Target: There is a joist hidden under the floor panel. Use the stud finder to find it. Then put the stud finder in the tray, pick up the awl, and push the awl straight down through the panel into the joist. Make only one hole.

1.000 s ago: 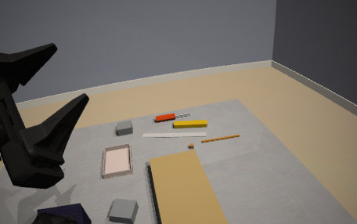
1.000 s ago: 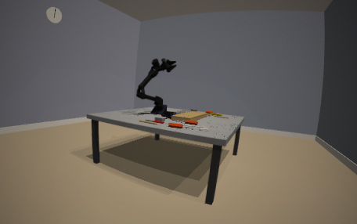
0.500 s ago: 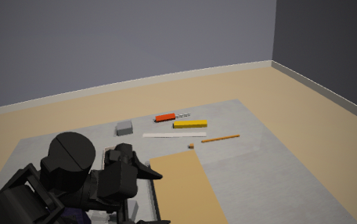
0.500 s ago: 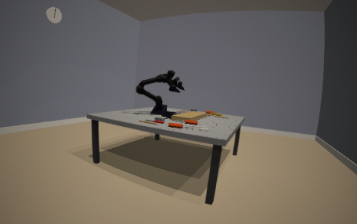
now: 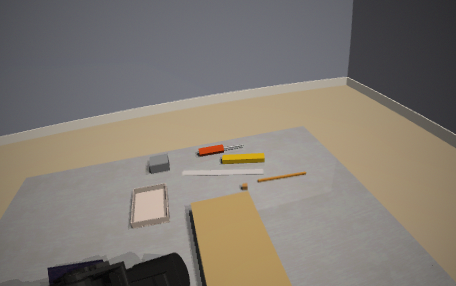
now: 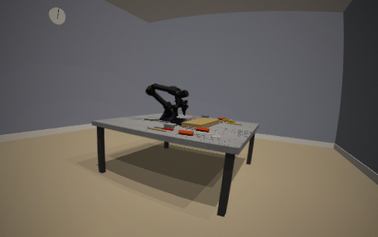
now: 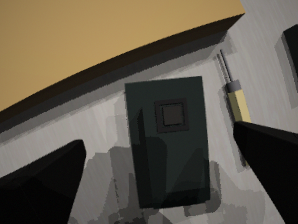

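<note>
The tool (image 6: 184, 111) (image 7: 160, 139) stands wide open with nothing in its grasp, above a dark block with a square inset (image 7: 165, 175) between its fingertips in the wrist view; beside one finger lies a yellow-handled pointed implement (image 7: 239, 105), and beyond both, the tan panel (image 5: 235, 235) (image 6: 201, 123) (image 7: 100, 45) rests on the desk (image 5: 350, 225) (image 6: 137, 126) (image 7: 100, 175)

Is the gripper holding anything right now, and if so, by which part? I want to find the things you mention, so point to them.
Nothing is held: the gripper (image 6: 184, 113) (image 7: 160, 139) is open, with the dark boxy device (image 7: 192, 145) below its parted fingers.
</note>
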Motion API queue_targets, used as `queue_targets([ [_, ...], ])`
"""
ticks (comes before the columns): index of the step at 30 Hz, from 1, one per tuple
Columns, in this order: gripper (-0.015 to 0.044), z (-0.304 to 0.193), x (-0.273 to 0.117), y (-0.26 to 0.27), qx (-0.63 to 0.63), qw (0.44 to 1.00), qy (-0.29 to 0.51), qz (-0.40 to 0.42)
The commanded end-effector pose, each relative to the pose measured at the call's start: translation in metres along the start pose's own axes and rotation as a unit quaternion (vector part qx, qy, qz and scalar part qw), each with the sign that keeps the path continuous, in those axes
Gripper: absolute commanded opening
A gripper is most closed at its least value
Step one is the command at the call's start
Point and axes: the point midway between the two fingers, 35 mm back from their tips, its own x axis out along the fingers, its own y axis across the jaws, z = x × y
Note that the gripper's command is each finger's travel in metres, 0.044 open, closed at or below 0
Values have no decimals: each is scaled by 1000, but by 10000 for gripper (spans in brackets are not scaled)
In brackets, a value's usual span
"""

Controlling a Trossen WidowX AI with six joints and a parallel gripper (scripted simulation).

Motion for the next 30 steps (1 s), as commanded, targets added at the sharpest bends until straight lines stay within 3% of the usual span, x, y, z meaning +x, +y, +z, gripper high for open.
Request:
queue_targets([
  [1, 440, -6, 3, -2, 1, 1000, 13, -7],
  [30, 440, -16, 26, -9, 2, 1000, 15, -6],
])
